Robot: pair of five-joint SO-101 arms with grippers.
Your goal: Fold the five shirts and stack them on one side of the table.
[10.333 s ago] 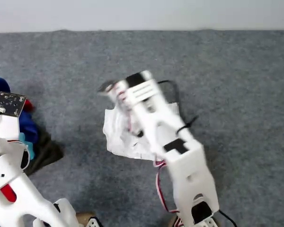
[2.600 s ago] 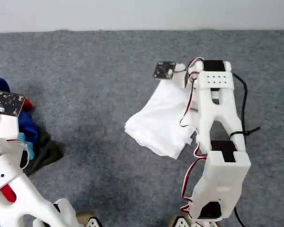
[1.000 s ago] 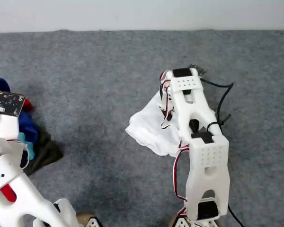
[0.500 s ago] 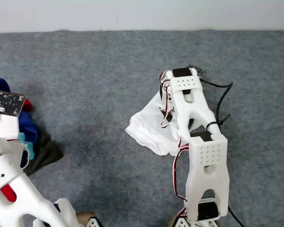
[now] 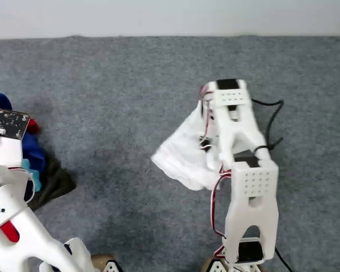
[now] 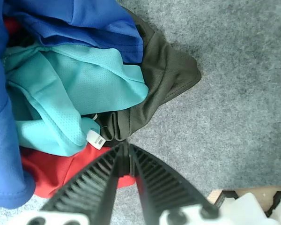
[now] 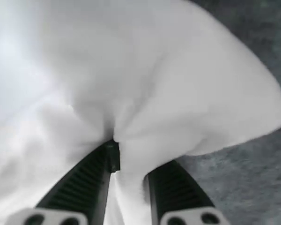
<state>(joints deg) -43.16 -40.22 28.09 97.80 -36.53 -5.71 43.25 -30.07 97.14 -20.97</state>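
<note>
Right wrist view: right gripper point(image 7: 131, 161) fingers clamped on white shirt point(image 7: 154, 70) edge, presumably for moving the folded shirt to the right; left gripper point(image 6: 127, 148) fingers together.

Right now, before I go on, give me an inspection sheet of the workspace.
Surface: grey carpet, flat where bare.
Job's things: white shirt folded at centre; pile of blue, teal, red and dark shirts, unfolded, at the left edge.
Clutter: nothing seen.
Tools: right tool shut on the white shirt; left tool shut, empty, above the pile.
Cables: black cable loops beside the right arm.
Surroundings: pale wall along the far edge.
</note>
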